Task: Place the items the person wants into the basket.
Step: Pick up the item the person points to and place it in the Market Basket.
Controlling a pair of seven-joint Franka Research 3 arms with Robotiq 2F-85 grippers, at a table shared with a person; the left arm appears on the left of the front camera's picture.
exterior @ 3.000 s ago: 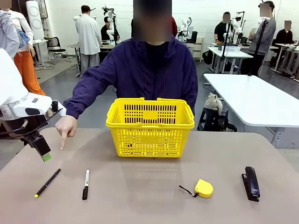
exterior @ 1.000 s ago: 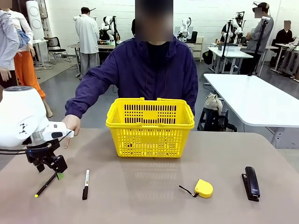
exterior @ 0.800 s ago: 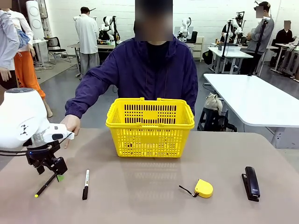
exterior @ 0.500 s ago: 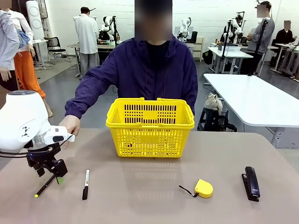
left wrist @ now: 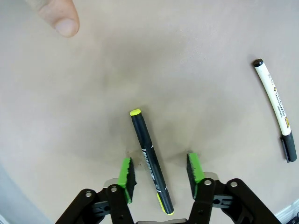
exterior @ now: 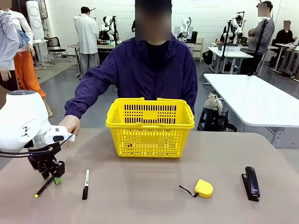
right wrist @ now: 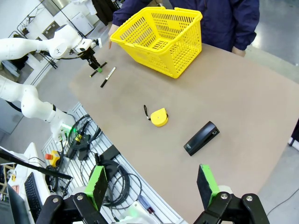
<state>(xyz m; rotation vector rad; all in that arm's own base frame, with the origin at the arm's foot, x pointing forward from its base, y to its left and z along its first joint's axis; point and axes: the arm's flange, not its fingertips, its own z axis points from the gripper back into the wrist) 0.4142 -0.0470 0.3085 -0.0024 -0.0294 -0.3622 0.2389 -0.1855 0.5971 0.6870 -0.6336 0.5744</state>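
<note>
Matte tan tabletop [left wrist: 219, 112]; left gripper [left wrist: 159, 159], jaws apart, straddles the slim cylindrical pen [left wrist: 146, 148], seemingly untouched; right gripper [right wrist: 152, 179] gapes wide.

My front cam sits on my side of the counter [exterior: 149, 203], looking across at the person [exterior: 149, 74]. Left wrist cam points straight down, super close over the pen [left wrist: 150, 159]. Right wrist cam hangs high and far back, taking in the whole counter; it shares basket [right wrist: 180, 51] and pen with front.
</note>
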